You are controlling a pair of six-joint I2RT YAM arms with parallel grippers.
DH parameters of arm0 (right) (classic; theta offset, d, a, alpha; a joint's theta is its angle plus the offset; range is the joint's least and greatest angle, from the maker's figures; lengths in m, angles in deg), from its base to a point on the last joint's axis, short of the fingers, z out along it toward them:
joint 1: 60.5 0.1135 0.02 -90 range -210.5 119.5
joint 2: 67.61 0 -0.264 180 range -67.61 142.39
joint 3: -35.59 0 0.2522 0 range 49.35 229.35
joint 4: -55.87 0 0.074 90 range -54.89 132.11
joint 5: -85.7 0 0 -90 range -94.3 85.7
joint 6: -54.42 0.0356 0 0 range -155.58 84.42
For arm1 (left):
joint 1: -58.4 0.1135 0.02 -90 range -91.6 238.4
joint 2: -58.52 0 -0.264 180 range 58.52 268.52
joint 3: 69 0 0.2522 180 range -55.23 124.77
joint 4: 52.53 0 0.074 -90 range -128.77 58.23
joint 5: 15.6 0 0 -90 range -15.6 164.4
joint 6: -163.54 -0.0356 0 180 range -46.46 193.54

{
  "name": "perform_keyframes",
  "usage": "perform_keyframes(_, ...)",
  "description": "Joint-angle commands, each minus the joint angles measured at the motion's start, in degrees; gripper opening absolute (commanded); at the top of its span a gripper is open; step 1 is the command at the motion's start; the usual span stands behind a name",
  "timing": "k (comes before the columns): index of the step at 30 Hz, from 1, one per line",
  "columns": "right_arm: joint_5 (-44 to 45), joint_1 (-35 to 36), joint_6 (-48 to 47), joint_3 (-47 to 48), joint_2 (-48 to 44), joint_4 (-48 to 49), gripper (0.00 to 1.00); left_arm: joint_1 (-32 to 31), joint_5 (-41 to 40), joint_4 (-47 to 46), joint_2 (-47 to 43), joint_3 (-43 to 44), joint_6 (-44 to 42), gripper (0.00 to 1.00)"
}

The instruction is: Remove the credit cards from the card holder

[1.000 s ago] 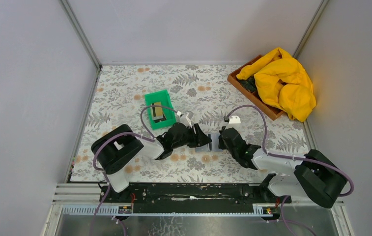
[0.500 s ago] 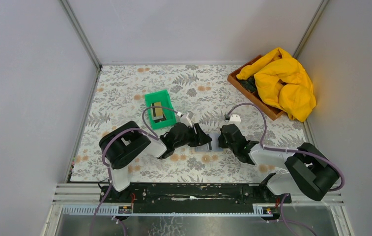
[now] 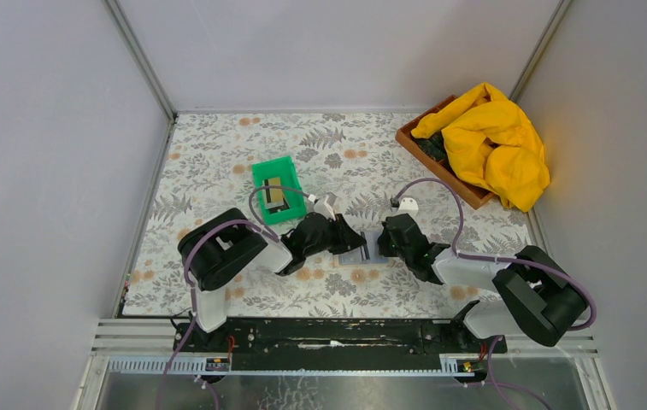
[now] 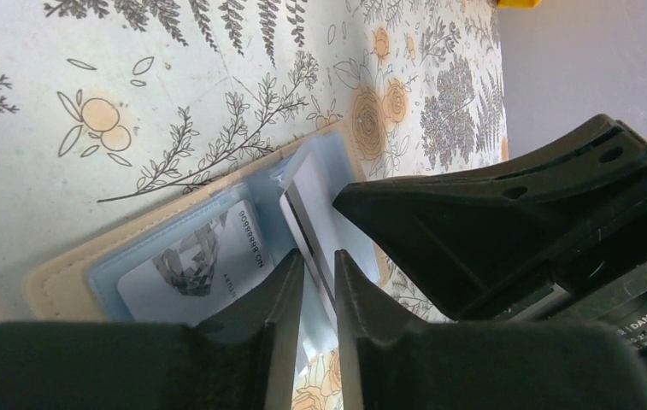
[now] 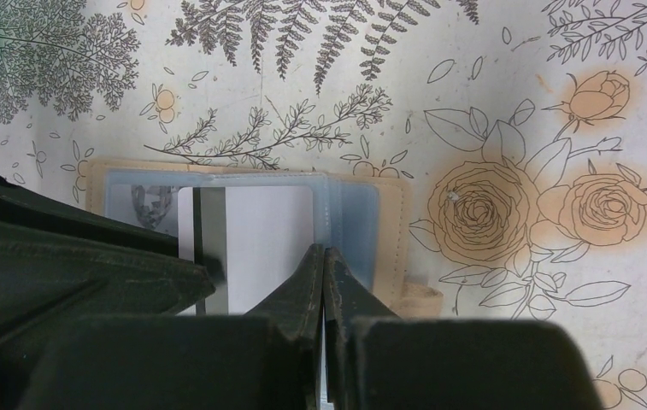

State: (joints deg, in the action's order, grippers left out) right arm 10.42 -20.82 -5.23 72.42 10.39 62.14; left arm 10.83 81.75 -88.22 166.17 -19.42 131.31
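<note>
Overhead, the card holder lies opened flat near the middle of the flowered worktop. The left jaws meet it from the left and the right jaws from the right, all three close together. Behind them to the left, a green bin holds credit cards already out of the holder. A wooden tray with a yellow cloth sits well apart at the far right.

From the left wrist, the holder's tan edge and blue-grey lining show, with a grey-printed card tucked in the panel toward the left arm. A white card shows partly out of the other pocket. The left fingers stand narrowly apart astride its edge, not visibly pinching it. The step in hand looks to be gripping this card. To do it well, the jaws should close square on the card alone, clear of the lining, then draw it along the pocket's line.

From the right wrist, the right jaws are closed with nothing between them, tips pressed on the holder's right panel beside the white card. That hold-down needs to be firm, or the holder may drag along with the card.
</note>
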Motion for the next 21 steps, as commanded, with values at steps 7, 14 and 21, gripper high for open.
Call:
perform_keyframes(7, -2.0, -0.4, 0.8, 1.2, 1.1, 0.2, 0.00, 0.2, -1.4, -0.7, -0.5, 0.6, 0.2, 0.10)
perform_keyframes(14, -2.2, -0.6, 0.7, 1.3, 1.4, 0.3, 0.00, 0.5, -2.0, 0.5, -2.1, -0.8, -1.2, 0.00)
perform_keyframes(21, -2.4, -0.7, 0.7, 1.5, 1.8, 0.4, 0.00, 1.7, -2.0, 0.6, -4.1, -3.0, -1.5, 0.03)
